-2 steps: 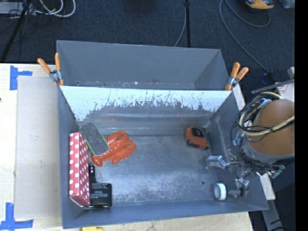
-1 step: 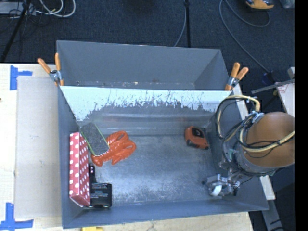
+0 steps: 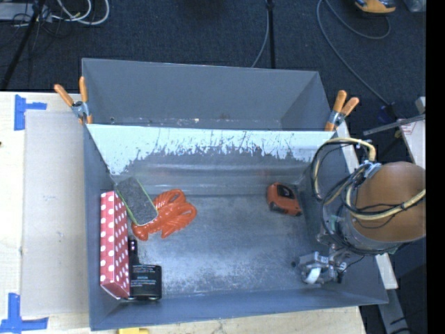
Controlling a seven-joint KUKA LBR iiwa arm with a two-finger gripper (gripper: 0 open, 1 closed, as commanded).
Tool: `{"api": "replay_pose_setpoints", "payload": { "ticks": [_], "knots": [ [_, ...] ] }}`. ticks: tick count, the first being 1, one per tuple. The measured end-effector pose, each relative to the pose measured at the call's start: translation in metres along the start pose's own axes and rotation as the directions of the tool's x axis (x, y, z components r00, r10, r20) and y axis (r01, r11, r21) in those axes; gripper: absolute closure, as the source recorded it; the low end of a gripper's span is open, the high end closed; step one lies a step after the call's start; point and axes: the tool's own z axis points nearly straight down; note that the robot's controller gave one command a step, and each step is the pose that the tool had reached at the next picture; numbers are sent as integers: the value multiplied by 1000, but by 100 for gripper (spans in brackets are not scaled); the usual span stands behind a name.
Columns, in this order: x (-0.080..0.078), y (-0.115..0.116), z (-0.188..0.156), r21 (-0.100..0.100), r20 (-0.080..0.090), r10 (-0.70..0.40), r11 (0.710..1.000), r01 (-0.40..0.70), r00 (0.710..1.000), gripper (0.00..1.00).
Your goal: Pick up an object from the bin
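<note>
- 5 things lay in the bin [image 3: 208, 92]: a toy car [image 3: 284, 199] toward the right, and a dotted box [image 3: 114, 245], sponge [image 3: 135, 202], orange toy [image 3: 172, 214] and black pack [image 3: 145, 282] together at the left.
- The gripper [image 3: 321, 268] hung low in the near right corner, apart from the toy car, its nearest thing.
- Whether it was clenched or released could not be told.

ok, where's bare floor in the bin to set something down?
Bare: the middle floor, between the orange plastic piece and the toy car, to the near wall. Crowded: left side, red dotted box, grey sponge, black pack. Gripper in near right corner.
</note>
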Motion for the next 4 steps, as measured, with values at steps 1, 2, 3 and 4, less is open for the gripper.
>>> {"api": "replay_pose_setpoints", "payload": {
  "ticks": [1,2,3,4],
  "knots": [
    [-1,0,0,0,1,-1,1000,1,1000,100],
    [0,1,-6,-6,-2,-1,1000,1,1000,100],
    [2,2,-27,-8,-5,3,1000,-3,1000,100],
    [1,1,-39,-1,-4,4,1000,-4,1000,100]
  ]
}}
